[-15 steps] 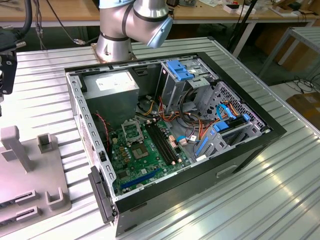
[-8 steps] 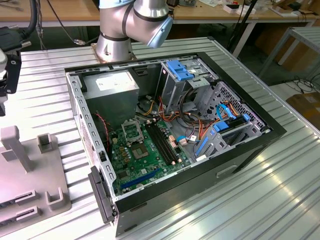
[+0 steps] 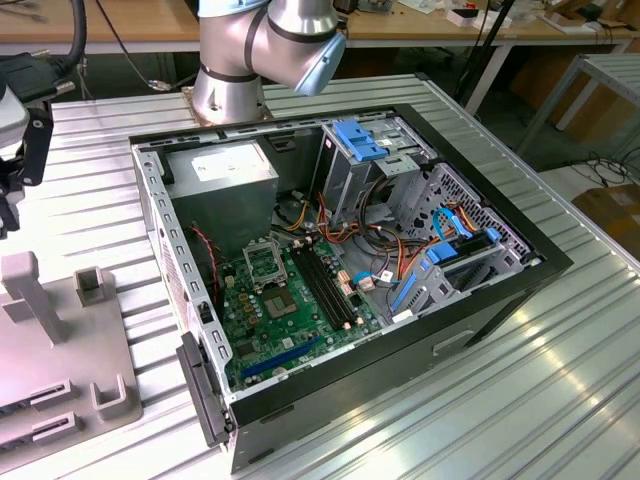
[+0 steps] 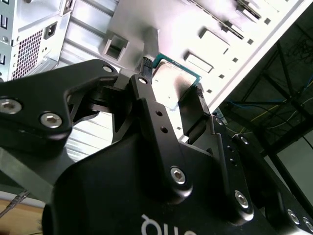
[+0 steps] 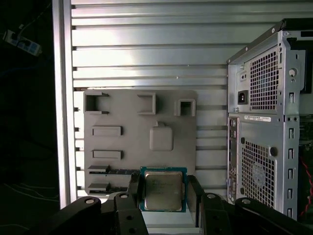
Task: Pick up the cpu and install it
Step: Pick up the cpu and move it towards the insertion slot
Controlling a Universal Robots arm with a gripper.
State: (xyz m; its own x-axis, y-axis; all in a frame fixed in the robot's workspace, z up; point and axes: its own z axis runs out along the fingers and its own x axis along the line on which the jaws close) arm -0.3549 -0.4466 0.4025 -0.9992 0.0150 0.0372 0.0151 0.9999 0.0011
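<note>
A black sheet-metal computer case (image 3: 400, 390) lies on its side, open side up, on a ribbed aluminium table (image 3: 560, 400). Inside the case, a green motherboard (image 3: 300, 310) lies flat on the bottom. A grey metal power supply box (image 3: 222, 190) sits just beside the board, at the case end nearer the top of the exterior view. Blue plastic drive brackets (image 3: 358, 140) and a bundle of orange, red and black cables (image 3: 370, 240) occupy the exterior view's right part of the case. A grey plastic fixture plate (image 3: 100, 340) with raised blocks and recessed slots lies on the table, at the exterior view's left of the case. In the first wrist view, the perforated rear panel of the case (image 5: 264, 147) stands beside the plate (image 5: 132, 147). A wooden workbench (image 3: 140, 20) stands behind the table.
</note>
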